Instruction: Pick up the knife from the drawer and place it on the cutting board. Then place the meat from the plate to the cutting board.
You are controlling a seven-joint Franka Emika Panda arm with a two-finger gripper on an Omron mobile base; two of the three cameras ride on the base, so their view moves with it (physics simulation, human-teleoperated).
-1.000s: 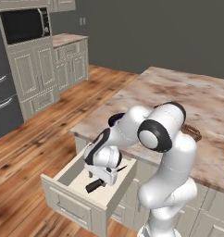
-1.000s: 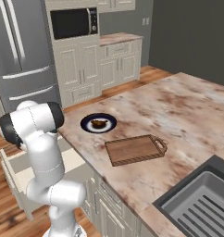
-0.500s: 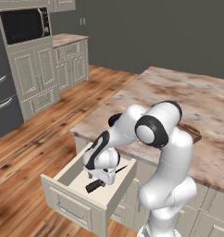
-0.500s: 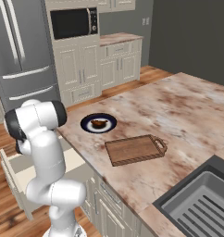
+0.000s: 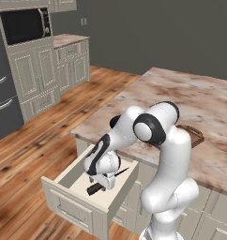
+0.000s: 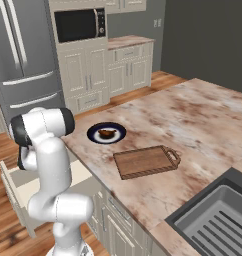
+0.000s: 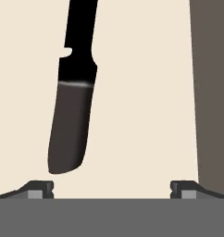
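The drawer stands pulled out from under the counter, and the arm bends down into it. The end effector hangs low inside the drawer with its jaws spread wide and nothing between them. In the hand view the two fingertips stand far apart at the bottom, both clear of the knife.

The knife lies flat on the drawer's pale floor. In the hand view its handle points toward the end effector and ends just short of the left fingertip, while the blade runs away toward the top of that view. In the left base view the knife shows just beside the end effector, handle toward the drawer front and the thin blade angled toward the counter side.

On the counter, seen from the right base view, the plate sits near the edge above the drawer, with the meat resting at its middle. The board lies just to the right of the plate, apart from it, its handle pointing away from the plate toward the far right. The board is bare. A sink sits at the near right corner of the counter.
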